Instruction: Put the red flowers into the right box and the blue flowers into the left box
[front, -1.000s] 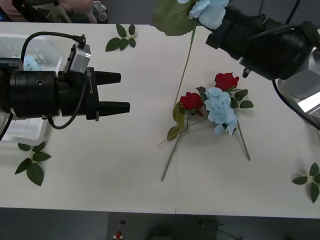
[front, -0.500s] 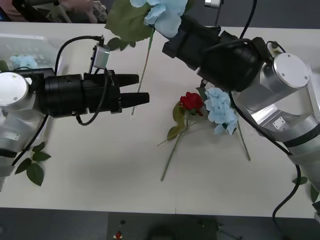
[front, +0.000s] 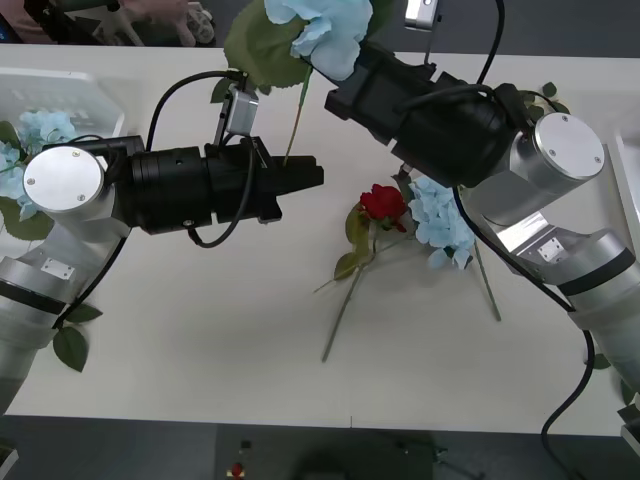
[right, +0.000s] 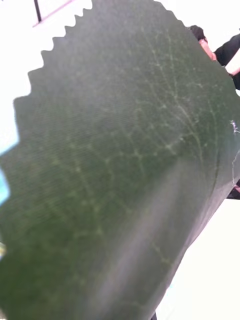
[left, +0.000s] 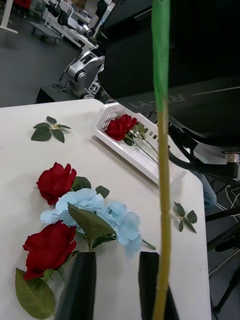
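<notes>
My right gripper (front: 345, 72) holds a blue flower (front: 322, 28) up over the table's far middle, its fingers hidden behind the petals. The flower's big leaf (right: 120, 165) covers the right wrist view. Its stem (front: 297, 115) hangs down to my left gripper (front: 312, 175). In the left wrist view the stem (left: 162, 200) crosses one black finger, not the narrow gap of the left gripper (left: 117, 260). Two red flowers (left: 56, 181) and a blue flower (front: 435, 215) lie mid-table. The left box (front: 70, 88) holds blue flowers (front: 45, 128). The right box (left: 131, 156) holds red flowers (left: 120, 127).
Loose leaf sprigs lie at the front left (front: 68, 335) and by the right edge (front: 600, 360). One red flower (front: 383, 203) lies just below the right arm's forearm. The near half of the white table (front: 200, 380) is mostly bare.
The right arm carried the blue flower leftward across the table's far side. The left arm reached right to the hanging stem, and its fingers drew closer together.
</notes>
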